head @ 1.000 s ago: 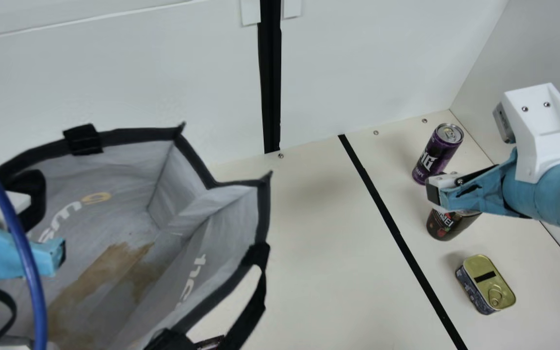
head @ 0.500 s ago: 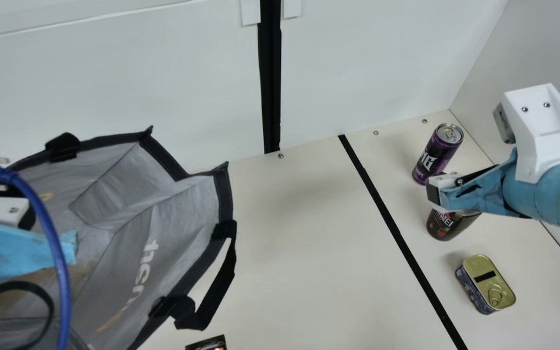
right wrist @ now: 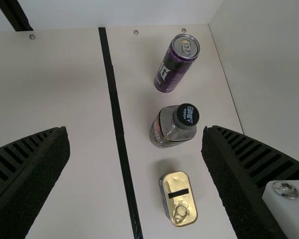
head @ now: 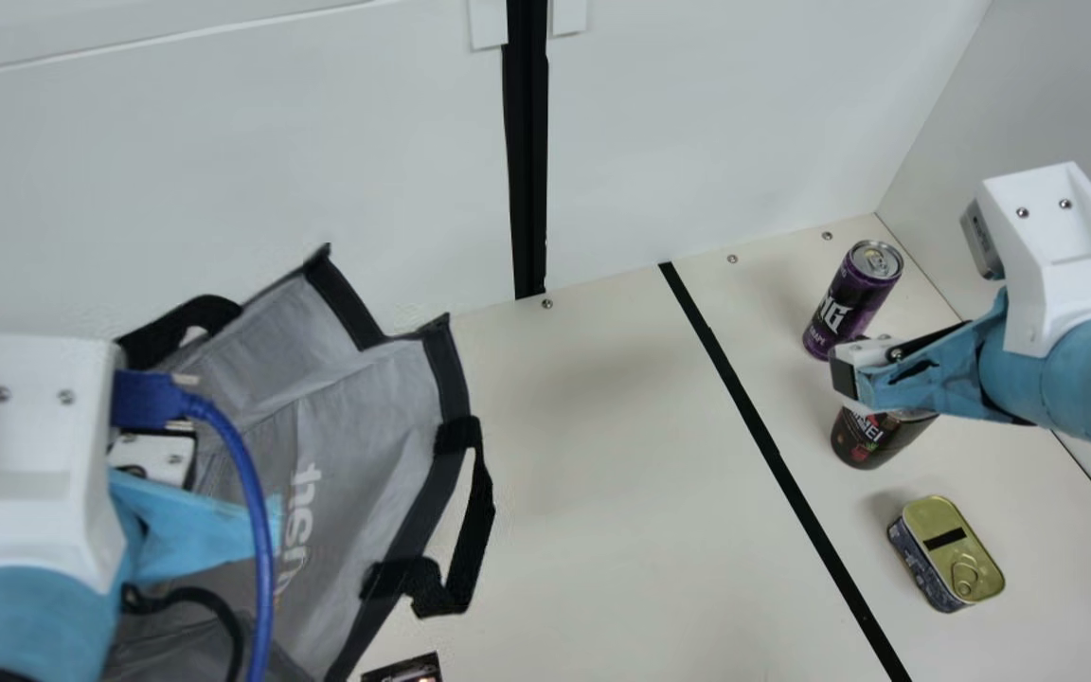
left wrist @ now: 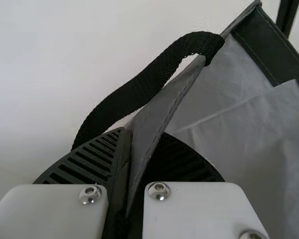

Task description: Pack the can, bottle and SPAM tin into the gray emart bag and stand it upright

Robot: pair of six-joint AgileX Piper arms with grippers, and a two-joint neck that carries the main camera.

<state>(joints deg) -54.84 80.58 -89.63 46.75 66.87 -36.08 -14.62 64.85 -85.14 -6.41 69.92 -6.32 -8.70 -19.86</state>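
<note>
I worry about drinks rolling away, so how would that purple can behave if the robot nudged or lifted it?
The purple can stands tall and narrow, so a push near its top would probably tip it. Once over, its round sides would likely let it roll. Its smooth metal looks stiff but maybe slippery, so the right pincer would need a snug grip.

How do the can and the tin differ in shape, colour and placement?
The can is a tall cylinder, while the tin is low, with a rounded rectangular lid.
The can has purple sides and a silver top; the tin has dark sides and a gold lid with a black strip.
The can stands nearer the back wall than the tin.
Both have ring pulls and sit on the table.
</note>
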